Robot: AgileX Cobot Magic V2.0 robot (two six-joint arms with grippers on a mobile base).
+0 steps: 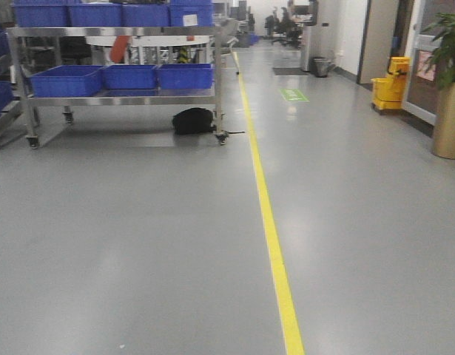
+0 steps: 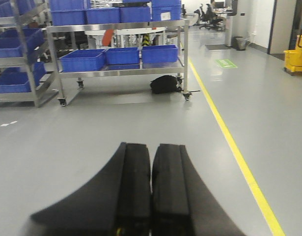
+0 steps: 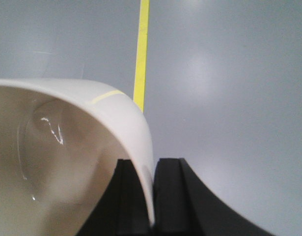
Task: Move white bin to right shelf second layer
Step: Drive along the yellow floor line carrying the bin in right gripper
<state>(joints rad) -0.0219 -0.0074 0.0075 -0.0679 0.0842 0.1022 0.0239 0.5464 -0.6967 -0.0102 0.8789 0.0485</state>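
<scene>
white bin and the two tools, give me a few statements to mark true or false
1. The right tool pinches the white bin by its wall. True.
2. The left tool is wide open. False: its fingers are shut together with nothing between them.
3. The white bin is filled with parts. False: the part of its inside that shows is bare.
4. A black bag lies on the floor under the steel cart. True.
5. Blue crates sit on the steel cart's shelves. True.
</scene>
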